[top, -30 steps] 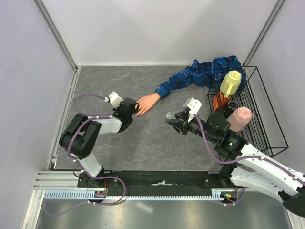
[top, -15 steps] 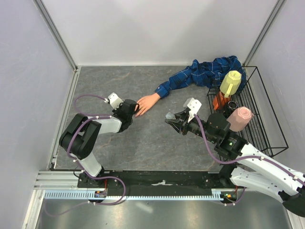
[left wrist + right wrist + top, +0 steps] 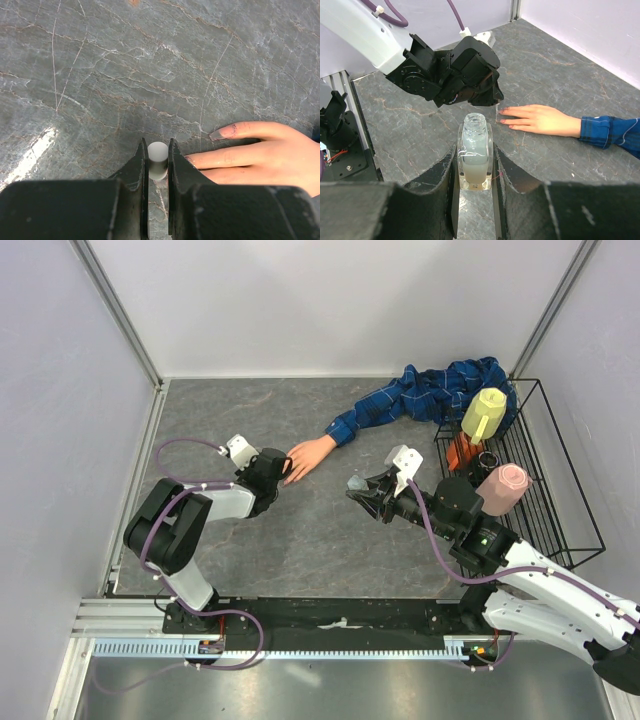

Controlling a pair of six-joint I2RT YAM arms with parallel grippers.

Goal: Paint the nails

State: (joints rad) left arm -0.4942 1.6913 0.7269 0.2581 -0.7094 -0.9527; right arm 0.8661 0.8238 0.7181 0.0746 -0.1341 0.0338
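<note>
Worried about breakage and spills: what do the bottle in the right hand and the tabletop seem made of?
The bottle looks like clear, glossy glass: pale liquid shows through its walls, with bright highlights; clear plastic is possible. The tabletop looks like grey stone or stone-print laminate, with a low sheen: pale and rusty veins, one soft glare patch.

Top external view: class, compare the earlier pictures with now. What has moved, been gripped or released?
Nothing visibly changed. The left pincer stays shut on the white cap beside the mannequin hand. The right pincer stays shut on the open clear bottle. The hand lies where it was.
</note>
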